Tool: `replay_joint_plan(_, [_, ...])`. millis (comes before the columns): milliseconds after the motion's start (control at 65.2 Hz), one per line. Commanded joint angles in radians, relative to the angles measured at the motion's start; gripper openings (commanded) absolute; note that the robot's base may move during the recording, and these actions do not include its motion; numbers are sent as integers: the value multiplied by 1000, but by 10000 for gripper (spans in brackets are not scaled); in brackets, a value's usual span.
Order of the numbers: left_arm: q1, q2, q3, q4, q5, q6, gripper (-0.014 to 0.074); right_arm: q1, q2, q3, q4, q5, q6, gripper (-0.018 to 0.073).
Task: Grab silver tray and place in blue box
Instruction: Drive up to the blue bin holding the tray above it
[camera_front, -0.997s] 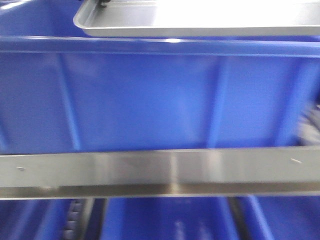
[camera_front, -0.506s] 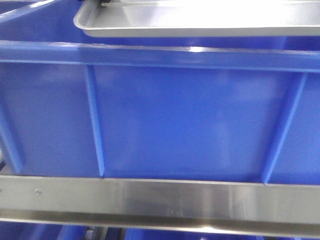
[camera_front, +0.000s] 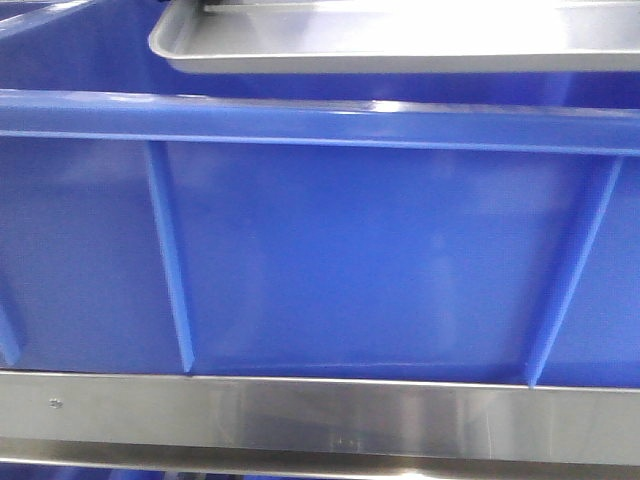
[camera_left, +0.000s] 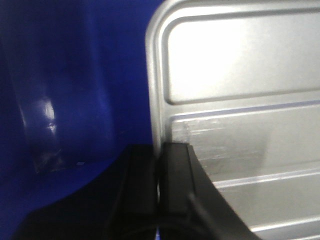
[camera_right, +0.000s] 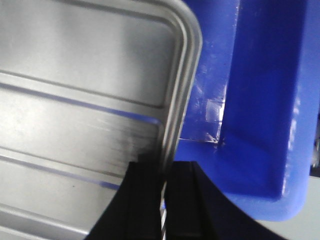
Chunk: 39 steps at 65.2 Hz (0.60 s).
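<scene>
Left gripper: two black fingers were clamped on the rim of the silver tray, one outside the raised edge and one inside it, with only the rim's thickness between them.

Right gripper: it was likewise closed on the tray's rim, at the opposite end, just below a rounded corner.

Silver tray: it was held level over the opening of the blue box, behind the box's near rim and above it. In both wrist views the box's inner wall showed just beside the tray's edge.

Steel rail: it ran across below the box's ribbed outer wall.

Not legible: in the front view the tray's top was washed out by glare and its right end was cut off. Both ends of the box lay out of frame. The grippers were almost wholly out of frame there.
</scene>
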Motion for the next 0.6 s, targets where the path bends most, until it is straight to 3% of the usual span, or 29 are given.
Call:
replay_joint_plan(0, [-7,-34,-30,34,48,25,-98,1,-14,-32,-51,-4,-29,57])
replay_joint_plan(583, [-7,-34,-30,34,48,25,-98,1,-14,-32,-51,-11,-29,57])
